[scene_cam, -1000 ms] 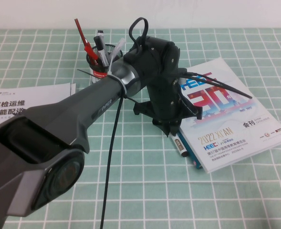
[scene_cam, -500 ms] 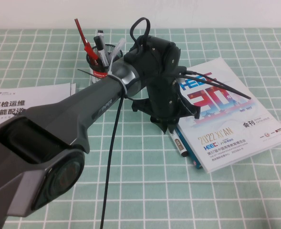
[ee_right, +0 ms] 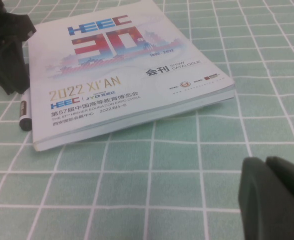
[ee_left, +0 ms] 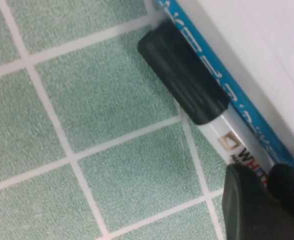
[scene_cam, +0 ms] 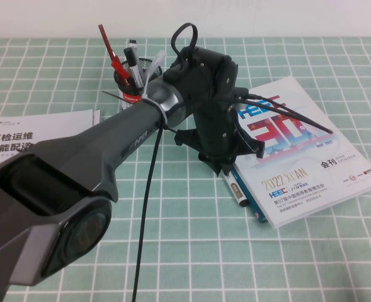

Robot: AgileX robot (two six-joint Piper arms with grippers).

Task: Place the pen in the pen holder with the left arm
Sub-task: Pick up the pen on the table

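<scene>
The left gripper (scene_cam: 223, 171) covers the upper barrel of the pen (scene_cam: 235, 190), and its fingertips are cut off at the left wrist view's edge. The left arm (scene_cam: 109, 157) hides the lower pen holder (scene_cam: 135, 78). The right gripper (ee_right: 274, 200) is cropped, blurred.

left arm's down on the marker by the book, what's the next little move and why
Probably open and lower around the marker. The left tool looks nearly shut just above the white-barrelled, black-capped marker, which lies on the green checked cloth tight against the edge of the white printed catalogue; it has to be gripped before swinging to the black mesh pen holder. The right tool sits parked low beside the catalogue.
</scene>
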